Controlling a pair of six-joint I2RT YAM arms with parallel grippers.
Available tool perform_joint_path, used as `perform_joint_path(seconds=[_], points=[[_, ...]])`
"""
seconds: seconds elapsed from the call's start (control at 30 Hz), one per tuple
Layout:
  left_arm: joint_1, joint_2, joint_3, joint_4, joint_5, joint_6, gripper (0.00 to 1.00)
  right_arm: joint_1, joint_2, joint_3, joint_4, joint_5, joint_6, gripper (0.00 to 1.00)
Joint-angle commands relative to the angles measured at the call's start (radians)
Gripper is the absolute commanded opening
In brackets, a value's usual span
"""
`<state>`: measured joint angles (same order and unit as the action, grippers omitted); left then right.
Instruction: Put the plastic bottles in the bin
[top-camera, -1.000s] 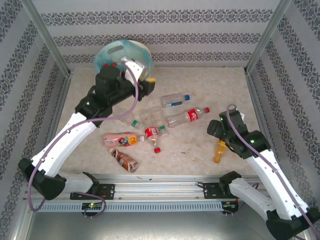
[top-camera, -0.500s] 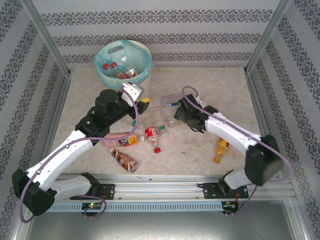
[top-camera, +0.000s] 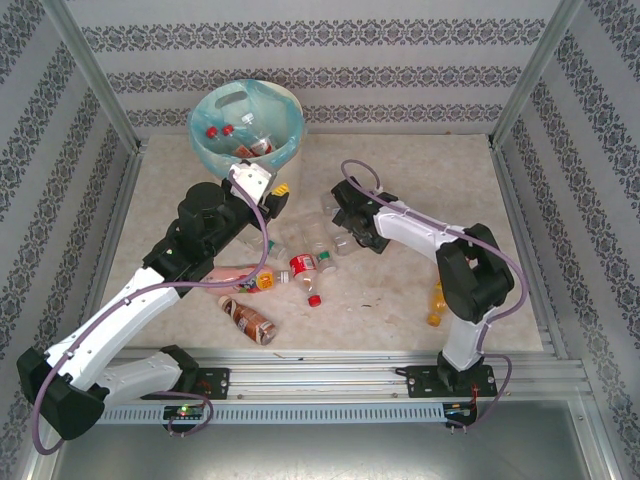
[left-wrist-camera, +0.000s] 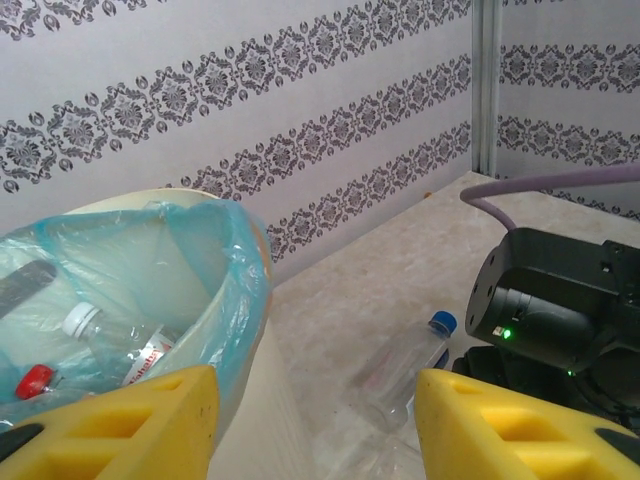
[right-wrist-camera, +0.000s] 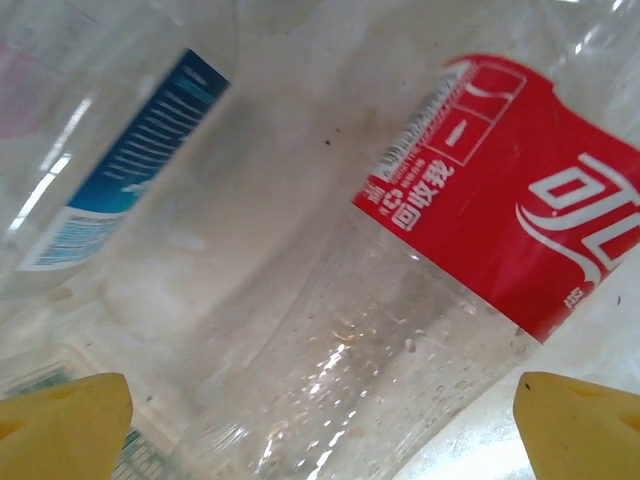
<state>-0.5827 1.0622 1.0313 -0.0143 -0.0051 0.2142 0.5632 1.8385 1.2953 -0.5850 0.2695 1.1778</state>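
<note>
Gaping wide, the right gripper (right-wrist-camera: 320, 405) straddles a red-labelled bottle (right-wrist-camera: 490, 210).

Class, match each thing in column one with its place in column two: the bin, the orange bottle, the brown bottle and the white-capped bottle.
Column one:
1. bin
2. orange bottle
3. brown bottle
4. white-capped bottle

Column two:
a. inside the bin
b. at the far left corner of the table
c. on the right side of the table, apart from the other bottles
d. closest to the table's near edge, left of centre

Pairs: 1-b, 2-c, 3-d, 4-a
</note>
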Motion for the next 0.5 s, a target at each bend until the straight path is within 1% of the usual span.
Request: perform_joint_path(seconds=[0.0, 0.17, 0.4, 0.47], points=[[-0.011, -0.011, -0.004, 0.040, -0.014, 0.030, 0.55, -0.016, 0.022, -0.024, 0.001, -0.032, 0.046, 0.96], [-0.011, -0.008, -0.002, 0.033, -0.009, 0.032, 0.55, -0.032, 0.007, -0.112, 0.045, -0.061, 0.048, 0.91], [-0.010, 0.002, 0.005, 0.019, -0.006, 0.033, 0.55, -0.048, -0.028, -0.212, 0.092, -0.081, 0.035, 0.75], [-0.011, 0.005, 0.004, 0.017, -0.008, 0.032, 0.55, -0.052, -0.035, -0.228, 0.099, -0.084, 0.022, 0.67]])
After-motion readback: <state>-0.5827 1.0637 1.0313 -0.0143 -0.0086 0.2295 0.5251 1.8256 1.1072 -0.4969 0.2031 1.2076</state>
